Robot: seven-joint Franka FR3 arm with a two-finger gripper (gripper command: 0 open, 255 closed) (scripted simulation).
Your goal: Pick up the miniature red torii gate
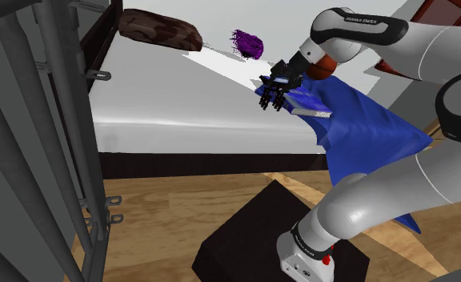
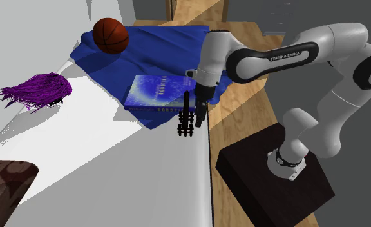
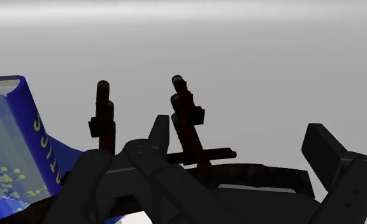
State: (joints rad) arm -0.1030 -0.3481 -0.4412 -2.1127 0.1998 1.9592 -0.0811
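Reaching from its black stand on the wooden floor: white arm, elbow high, forearm crossing to the bed's long side, wrist turned so the pincer points steeply down at the mattress.

- Pincer: set over the gate; whether it grips or merely brackets it, cannot tell
- Gate: small, dark, near black with a dull red tinge in the wrist view; at the pincer's tip, on or just above the white mattress close to the bed's edge, posts pointing away from the hand
- Book: blue, flat, just beside the gate, lying on the blanket
- Blanket: blue, rumpled, draped over the bed's edge toward the floor
- Ball: orange-brown, on the blanket, well apart
- Purple tuft and brown pillow: far across the bed
- Open room: bare white mattress from the gate toward the second exterior view's left and bottom; the bed's edge drops to the floor on that view's right
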